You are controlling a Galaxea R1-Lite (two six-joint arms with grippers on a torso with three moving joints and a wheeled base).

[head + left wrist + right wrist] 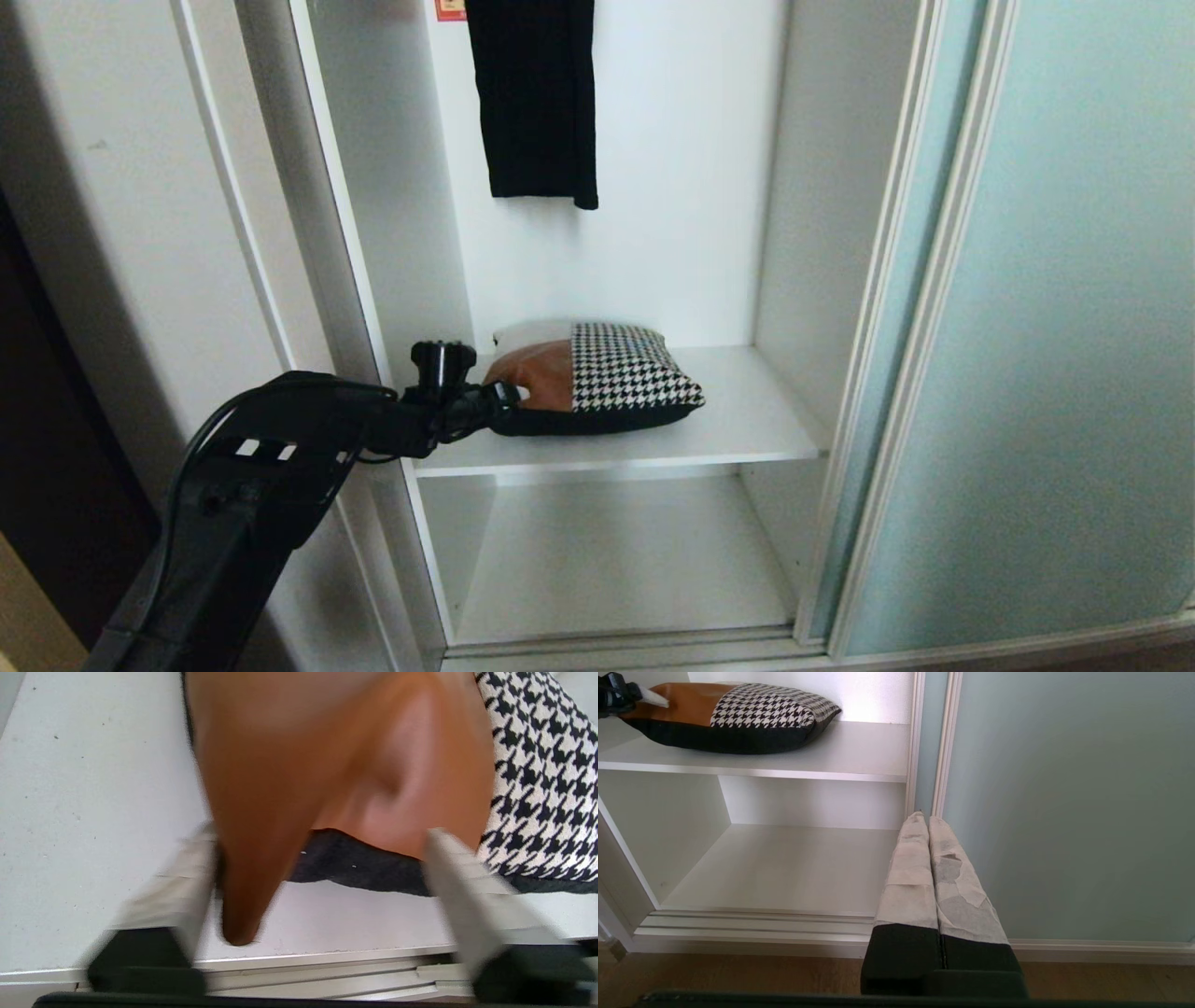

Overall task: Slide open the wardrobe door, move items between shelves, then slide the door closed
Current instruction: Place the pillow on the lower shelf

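Frosted aqua sliding wardrobe door (1055, 327) stands open; houndstooth cushion (597, 383) lies on the upper shelf (747, 420), left gripper (322, 891) jaws spread around its tan corner, not gripping; right gripper (931, 858) clenched, empty. Moving and closing remain.

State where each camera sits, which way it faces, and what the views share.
Head view: high, looking down into the open wardrobe; left arm shows, left gripper at the cushion.
Left wrist view: behind open fingers, facing the cushion's tan corner on the upper shelf.
Right wrist view: low, behind the shut right gripper, facing the sliding wardrobe door.
Shared: cushion, upper shelf.
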